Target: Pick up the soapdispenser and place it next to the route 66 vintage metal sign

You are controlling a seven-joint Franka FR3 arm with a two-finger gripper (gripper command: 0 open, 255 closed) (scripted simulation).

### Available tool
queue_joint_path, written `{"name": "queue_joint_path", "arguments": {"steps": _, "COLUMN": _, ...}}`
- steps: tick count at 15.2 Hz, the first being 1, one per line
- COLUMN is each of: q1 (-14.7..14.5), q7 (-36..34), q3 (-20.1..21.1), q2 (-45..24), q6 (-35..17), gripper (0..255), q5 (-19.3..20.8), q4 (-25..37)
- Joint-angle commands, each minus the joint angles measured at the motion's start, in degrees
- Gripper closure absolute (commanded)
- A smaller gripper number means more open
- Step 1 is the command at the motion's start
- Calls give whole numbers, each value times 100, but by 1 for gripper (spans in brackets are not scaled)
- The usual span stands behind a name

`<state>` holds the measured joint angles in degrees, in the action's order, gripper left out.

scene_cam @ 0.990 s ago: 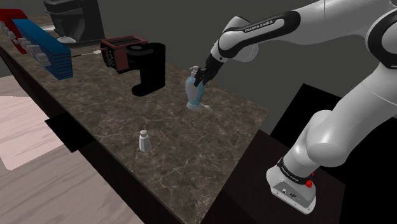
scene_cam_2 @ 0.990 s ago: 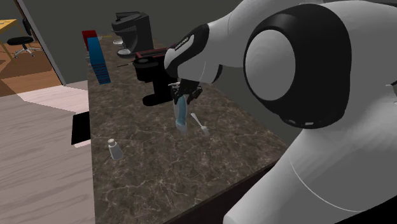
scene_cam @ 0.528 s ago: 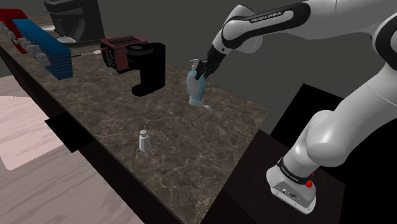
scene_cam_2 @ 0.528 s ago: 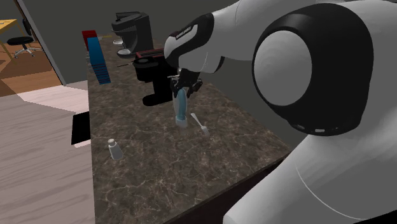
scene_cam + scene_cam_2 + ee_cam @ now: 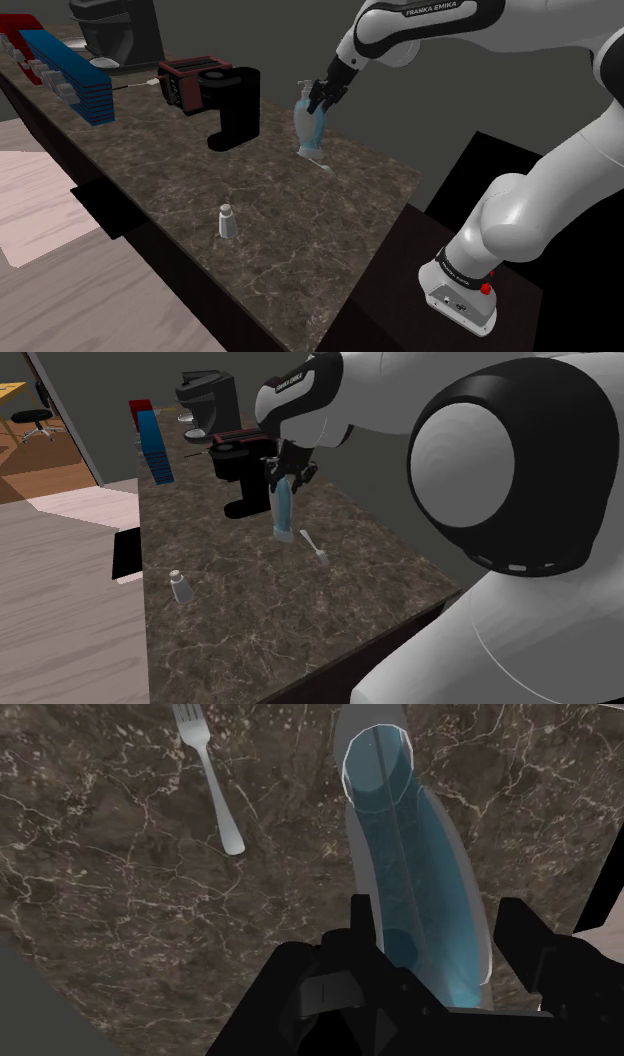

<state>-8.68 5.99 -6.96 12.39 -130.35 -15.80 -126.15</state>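
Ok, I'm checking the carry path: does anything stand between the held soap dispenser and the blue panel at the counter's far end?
Yes. The black coffee machine and the dark red toaster stand on the counter between the soap dispenser, clasped in the gripper, and the blue panel.

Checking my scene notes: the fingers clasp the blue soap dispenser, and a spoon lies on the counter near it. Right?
Not quite: that is a fork, not a spoon; the wrist view shows its tines. The rest holds: the fingers clasp the blue soap dispenser, and the fork lies on the counter near it.
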Motion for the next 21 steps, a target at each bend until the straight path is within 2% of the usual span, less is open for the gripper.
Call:
{"name": "queue_joint_path", "arguments": {"steps": 1, "q1": 17, "q7": -30, "q3": -11, "q2": 44, "q6": 160, "gripper": 255, "q5": 36, "q4": 117}}
{"name": "queue_joint_path", "arguments": {"steps": 21, "q1": 61, "q7": -431, "q3": -6, "q2": 130, "q6": 1645, "gripper": 255, "q5": 265, "q4": 1553}}
